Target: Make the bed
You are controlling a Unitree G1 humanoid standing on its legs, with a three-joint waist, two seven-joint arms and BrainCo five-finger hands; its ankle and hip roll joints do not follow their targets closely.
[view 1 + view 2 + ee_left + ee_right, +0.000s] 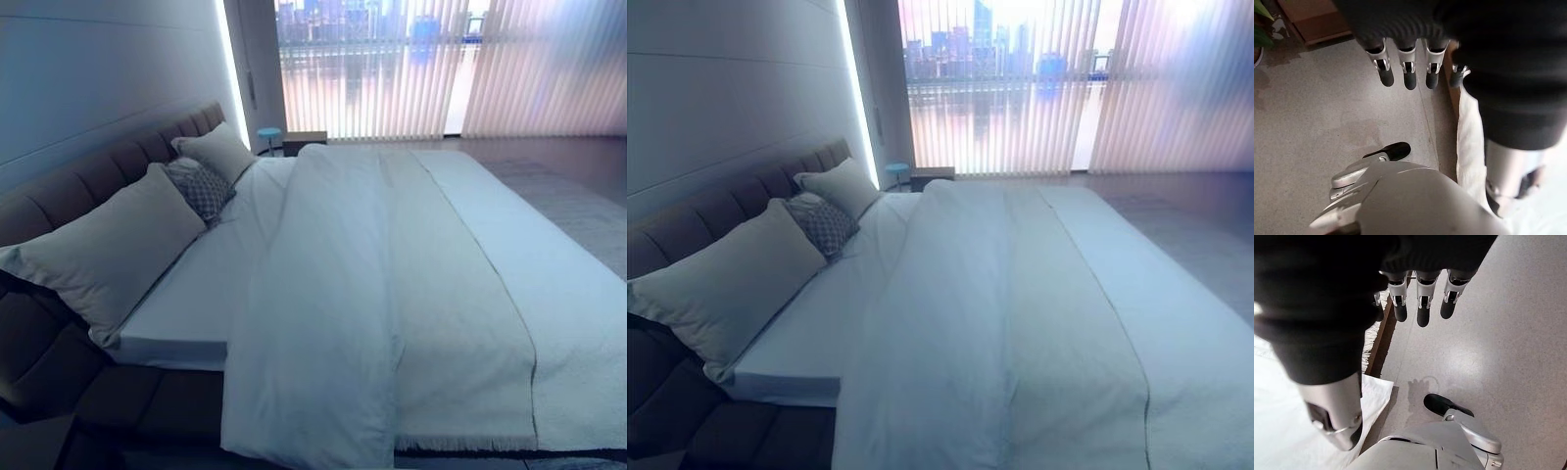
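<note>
Bedding in our eye views looks unfinished, the white duvet [323, 323] bunched mid-bed short of the pillows [108, 250], while our wrist views show the left hand [1405, 68] and right hand [1420, 298] hanging relaxed and empty.

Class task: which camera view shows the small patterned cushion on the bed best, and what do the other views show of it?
The left eye view shows the patterned cushion best, its pattern clear between the two pillows. The right eye view shows it likewise, slightly smaller. The wrist views look at floor and hanging bedding, not the cushion.
</note>
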